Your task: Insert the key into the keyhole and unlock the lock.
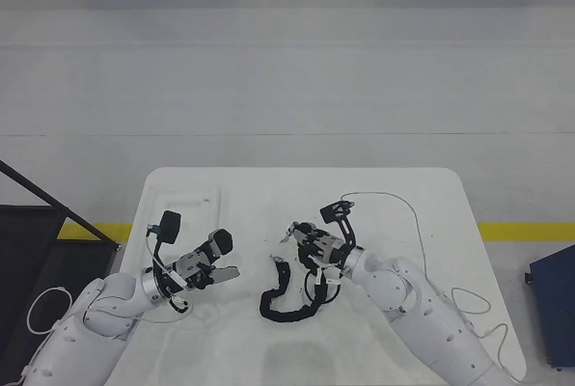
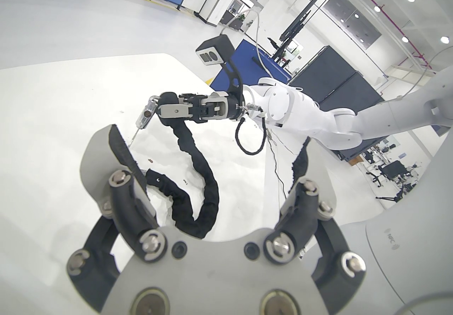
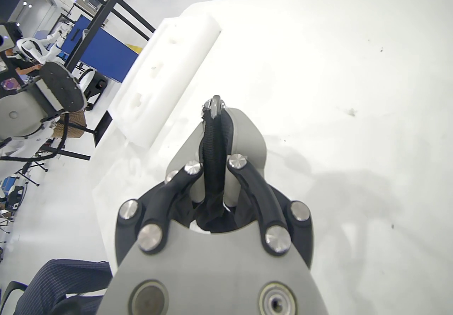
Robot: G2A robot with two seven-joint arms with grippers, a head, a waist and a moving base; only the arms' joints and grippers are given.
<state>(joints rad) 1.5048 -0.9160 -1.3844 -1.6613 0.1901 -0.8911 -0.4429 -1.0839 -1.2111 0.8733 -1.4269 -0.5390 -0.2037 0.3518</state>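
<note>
Curling in a black fabric-sleeved loop at the lower centre of the top view, the lock [image 1: 286, 299] rests on the white desk [image 1: 403, 203], its silvery head end raised. The right end effector [image 1: 297, 236] is clamped on that end. The left end effector [image 1: 227, 258], fingers apart, hovers just left of the loop.

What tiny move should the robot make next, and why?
Probably lower the lock's head end to the desk with the right hand and let go, keeping the open left hand still. The right hand is shut on the lock and is moving to lay that end down on the desk, while the left hand's fingers are empty and right beside it.
</note>
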